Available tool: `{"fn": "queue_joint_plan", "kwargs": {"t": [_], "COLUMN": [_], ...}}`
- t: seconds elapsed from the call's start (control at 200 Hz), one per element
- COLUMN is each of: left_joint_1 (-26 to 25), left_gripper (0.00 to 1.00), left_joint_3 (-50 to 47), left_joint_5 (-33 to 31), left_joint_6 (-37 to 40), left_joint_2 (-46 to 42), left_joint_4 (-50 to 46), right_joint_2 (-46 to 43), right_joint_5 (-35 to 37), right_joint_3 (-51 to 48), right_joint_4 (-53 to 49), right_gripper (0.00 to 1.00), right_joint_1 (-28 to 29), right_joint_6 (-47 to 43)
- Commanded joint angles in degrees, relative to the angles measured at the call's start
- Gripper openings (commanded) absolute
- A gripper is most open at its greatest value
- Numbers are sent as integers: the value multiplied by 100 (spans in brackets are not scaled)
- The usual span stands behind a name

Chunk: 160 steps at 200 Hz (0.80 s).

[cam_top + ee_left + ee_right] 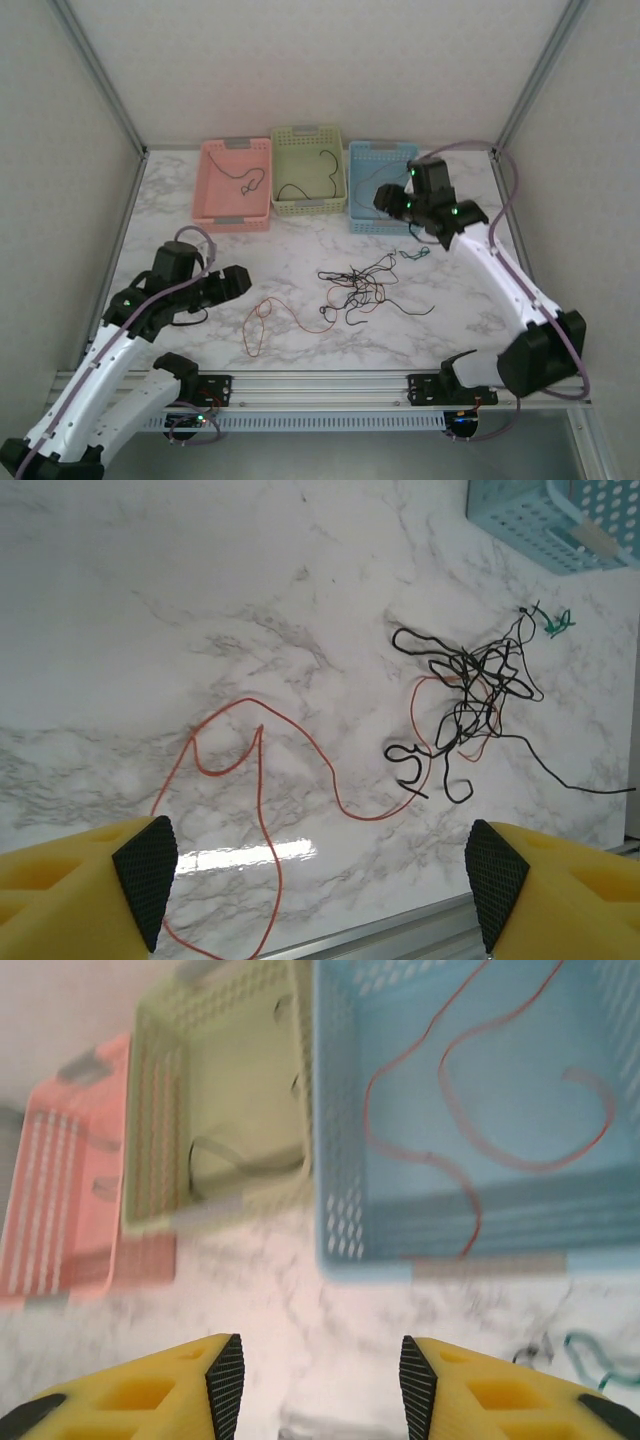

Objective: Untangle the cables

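Left gripper [320, 885] and right gripper [320, 1385] we are finding spread, empty; we are fearing any red-orange cable [247, 700] tug tightening the black tangle [475, 680].

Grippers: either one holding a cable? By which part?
Nothing is held. The left gripper is open above the loose red-orange cable; the right gripper is open and empty near the blue basket.

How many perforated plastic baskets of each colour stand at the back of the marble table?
Pink perforated plastic basket: 1
Green perforated plastic basket: 1
Blue perforated plastic basket: 1
Total: 3
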Motion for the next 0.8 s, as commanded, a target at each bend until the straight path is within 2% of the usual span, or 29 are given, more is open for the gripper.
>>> {"fn": "queue_joint_plan", "kwargs": {"t": [0.0, 0.1, 0.205, 0.34, 0.43, 0.511, 0.576, 0.671, 0.796], "left_joint_1": [-506, -988, -1165, -1528, -1618, -1617, -1616, -1616, -1607], "left_gripper": [77, 78, 75, 66, 50, 27, 14, 5, 0], "left_joint_3": [-535, -902, -1329, -1435, -1372, -1332, -1234, -930, -401], "left_joint_5": [-354, -910, -711, -850, -958, -1001, -1071, -1235, -1341], "left_joint_6": [-719, -863, -1042, -1139, -1089, -1040, -961, -749, -477], "left_joint_2": [114, 213, 541, 903, 1053, 1117, 1081, 963, 900], "left_joint_4": [553, 684, 1270, 1716, 1768, 1750, 1631, 1279, 828], "right_joint_2": [-583, -1097, -1495, -1520, -1492, -1530, -1601, -1694, -1682], "right_joint_5": [-227, -253, -297, -282, -226, -238, -241, -197, -126], "right_joint_3": [-735, -1360, -1803, -1846, -1909, -2075, -2212, -2338, -2318], "right_joint_4": [117, 131, 261, 194, 119, 206, 311, 388, 310], "right_gripper": [48, 48, 48, 48, 47, 47, 47, 47, 46], "right_joint_1": [251, 394, 514, 659, 686, 716, 740, 759, 763], "right_joint_6": [108, 333, 642, 643, 657, 749, 845, 932, 869]}}
